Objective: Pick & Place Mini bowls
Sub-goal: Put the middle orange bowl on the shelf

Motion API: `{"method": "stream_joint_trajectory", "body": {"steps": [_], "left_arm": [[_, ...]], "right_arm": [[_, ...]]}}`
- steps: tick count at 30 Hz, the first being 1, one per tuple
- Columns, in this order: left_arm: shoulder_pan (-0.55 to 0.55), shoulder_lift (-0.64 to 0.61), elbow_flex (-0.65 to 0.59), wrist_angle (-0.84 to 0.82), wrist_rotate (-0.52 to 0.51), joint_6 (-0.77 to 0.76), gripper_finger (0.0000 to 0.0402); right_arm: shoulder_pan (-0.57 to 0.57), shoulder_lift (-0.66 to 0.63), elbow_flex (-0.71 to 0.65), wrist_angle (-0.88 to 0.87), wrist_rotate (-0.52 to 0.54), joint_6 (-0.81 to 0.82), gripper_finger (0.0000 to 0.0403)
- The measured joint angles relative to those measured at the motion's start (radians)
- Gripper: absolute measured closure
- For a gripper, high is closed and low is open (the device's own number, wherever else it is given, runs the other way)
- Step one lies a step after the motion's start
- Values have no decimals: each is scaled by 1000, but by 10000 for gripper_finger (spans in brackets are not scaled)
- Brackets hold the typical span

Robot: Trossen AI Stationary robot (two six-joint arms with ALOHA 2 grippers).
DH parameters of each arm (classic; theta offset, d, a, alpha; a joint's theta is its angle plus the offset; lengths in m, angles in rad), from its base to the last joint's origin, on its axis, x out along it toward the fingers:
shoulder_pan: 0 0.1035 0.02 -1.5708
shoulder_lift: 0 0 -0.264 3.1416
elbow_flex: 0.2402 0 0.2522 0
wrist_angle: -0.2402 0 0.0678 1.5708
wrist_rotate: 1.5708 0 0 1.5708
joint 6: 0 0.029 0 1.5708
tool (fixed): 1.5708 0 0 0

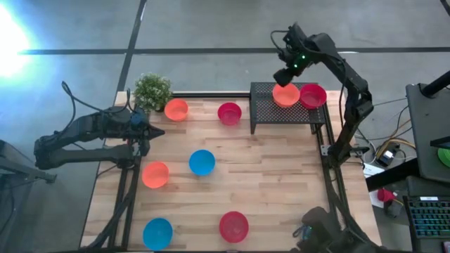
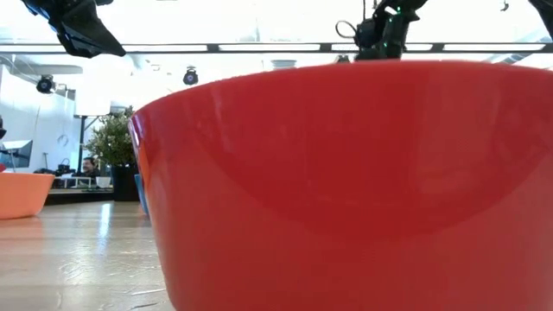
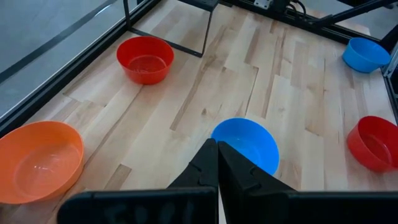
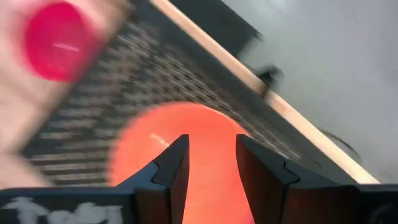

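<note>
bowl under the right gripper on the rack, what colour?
Orange bowl, beneath the right gripper; clearest in the high view.

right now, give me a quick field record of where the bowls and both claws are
rack: black mesh rack at the table's far right corner
bowls on rack: orange bowl and red bowl, side by side
bowls on table: seven; orange, red, blue, orange, blue, red, blue
right claw: open, over the rack's orange bowl, holding nothing
left claw: shut, empty, above the table's left side
plant: far left corner
</note>
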Motion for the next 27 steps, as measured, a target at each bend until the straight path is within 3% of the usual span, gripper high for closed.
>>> {"method": "stream_joint_trajectory", "body": {"steps": [3, 7, 17, 27], "left_arm": [[0, 0, 0, 0, 0, -2, 402], [0, 0, 0, 0, 0, -15, 402], [0, 0, 0, 0, 0, -31, 402], [0, 0, 0, 0, 0, -47, 402]], "right_arm": [[35, -1, 14, 70, -72, 1, 283], [94, -1, -25, 152, -76, -10, 290], [143, 2, -165, 150, -74, -99, 284], [139, 2, -187, 130, -45, -108, 282]]}}
